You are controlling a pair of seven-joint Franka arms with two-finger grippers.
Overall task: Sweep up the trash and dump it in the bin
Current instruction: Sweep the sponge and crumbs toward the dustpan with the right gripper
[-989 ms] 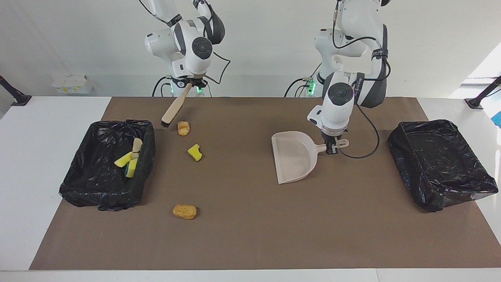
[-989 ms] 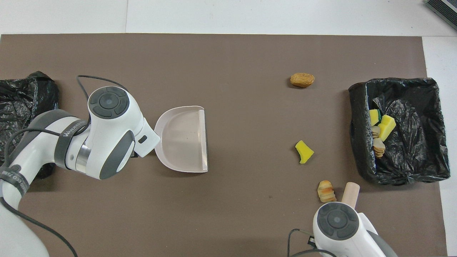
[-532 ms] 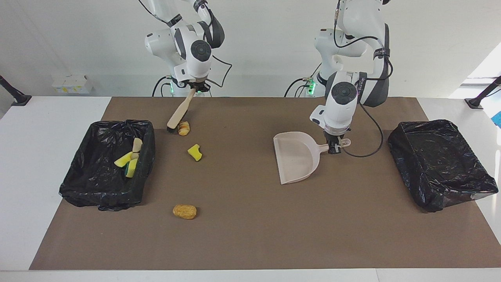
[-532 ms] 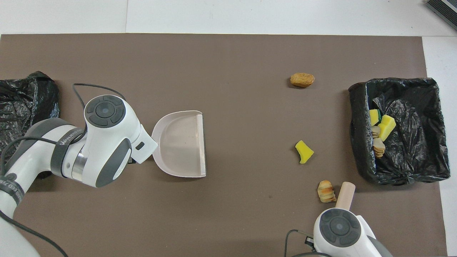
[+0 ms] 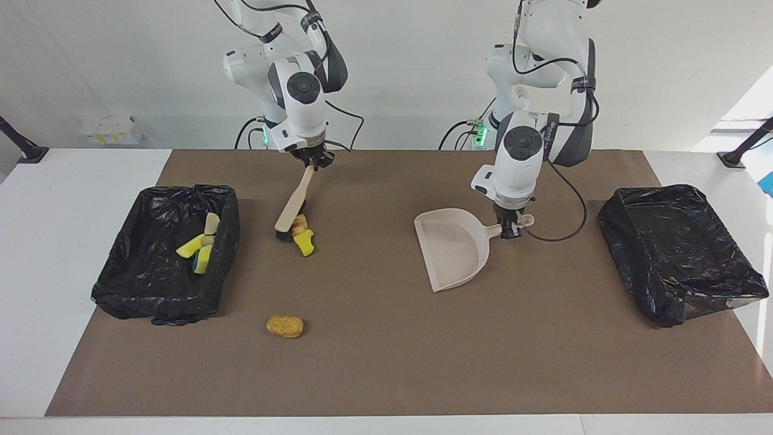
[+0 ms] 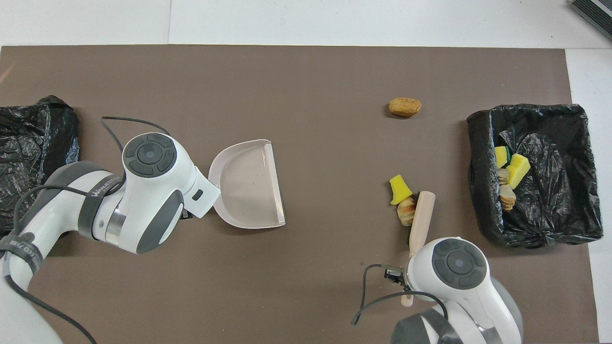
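My right gripper (image 5: 316, 159) is shut on the handle of the beige brush (image 5: 293, 202) (image 6: 422, 220). The bristles rest on the mat against a striped bread-like lump (image 5: 300, 226) (image 6: 406, 210). That lump touches a yellow sponge chunk (image 5: 305, 242) (image 6: 397, 187). A golden-brown lump (image 5: 285, 326) (image 6: 404, 106) lies alone, farther from the robots. Several scraps of trash (image 5: 198, 248) (image 6: 508, 174) lie in the black-lined bin (image 5: 130, 284) (image 6: 564, 210) at the right arm's end. My left gripper (image 5: 511, 229) is shut on the handle of the beige dustpan (image 5: 453, 251) (image 6: 246, 184), mid-table.
A second black-lined bin (image 5: 682, 254) (image 6: 33, 138) stands at the left arm's end of the table. The brown mat (image 5: 423, 362) covers most of the white table. Cables trail from both wrists.
The right arm swept the brush away from the robots, pushing the bread-like lump up against the yellow sponge chunk. The left arm shifted the dustpan slightly. The lone golden-brown lump stayed put.
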